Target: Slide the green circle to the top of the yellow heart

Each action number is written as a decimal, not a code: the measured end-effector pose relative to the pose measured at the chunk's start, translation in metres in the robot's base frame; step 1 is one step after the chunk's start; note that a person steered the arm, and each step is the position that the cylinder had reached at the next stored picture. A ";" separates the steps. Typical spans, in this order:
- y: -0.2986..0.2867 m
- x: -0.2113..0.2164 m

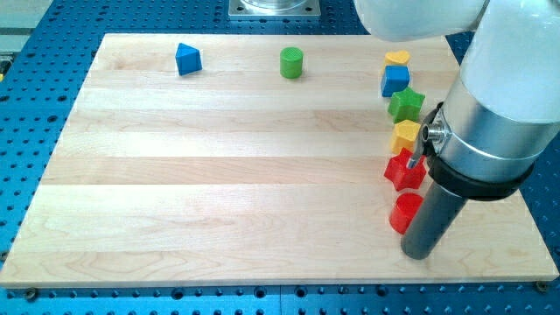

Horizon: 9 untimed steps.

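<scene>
The green circle [291, 63] stands near the view's top, about halfway across. The yellow heart [397, 58] lies at the top right, well to the right of the green circle and just below the white arm. My tip [419, 255] rests on the board at the lower right, just right of and below a red circle [404, 213]. It is far from both the green circle and the yellow heart.
A column of blocks runs down from the heart: a blue cube [395, 81], a green star [406, 104], a yellow block [405, 136], a red star [404, 172]. A blue triangle [187, 59] sits at the top left. The arm's body [499, 114] overhangs the board's right edge.
</scene>
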State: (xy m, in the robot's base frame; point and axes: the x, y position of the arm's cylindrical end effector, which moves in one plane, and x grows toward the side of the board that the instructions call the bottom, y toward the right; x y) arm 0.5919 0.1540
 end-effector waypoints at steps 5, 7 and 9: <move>-0.171 -0.074; -0.198 -0.132; -0.190 -0.165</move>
State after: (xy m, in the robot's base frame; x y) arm 0.4270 -0.0356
